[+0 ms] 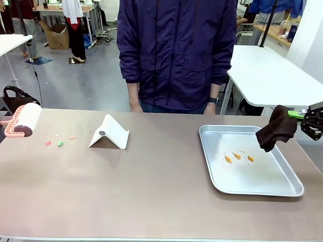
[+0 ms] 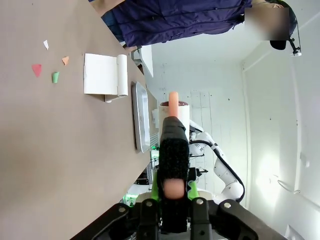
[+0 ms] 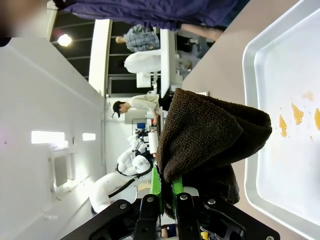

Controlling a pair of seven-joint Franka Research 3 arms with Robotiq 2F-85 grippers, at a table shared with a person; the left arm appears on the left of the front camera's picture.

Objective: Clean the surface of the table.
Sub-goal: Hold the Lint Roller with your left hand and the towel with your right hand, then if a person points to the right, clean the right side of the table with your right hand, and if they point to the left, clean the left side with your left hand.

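Left gripper [image 2: 173,194] clamps my lint roller [image 1: 26,120], right gripper [image 3: 166,187] a brown cloth [image 1: 275,129]. I'd roll flat across scraps [image 1: 59,143] at four o'clock.

This looks like a robotics lab or workshop hall rather than a home. Beyond the brown bench [image 1: 151,201] stretches a bare grey floor [image 1: 81,85] with white-topped tables [image 1: 267,75] on thin metal legs. There are also wooden desks [image 1: 53,8] cluttered with gear, and an open cardboard box [image 1: 56,36] stands on the ground. The walls [image 2: 280,150] are plain white panels, a round lamp [image 3: 64,40] glows overhead, and another person [image 3: 137,104] bends over a far desk.
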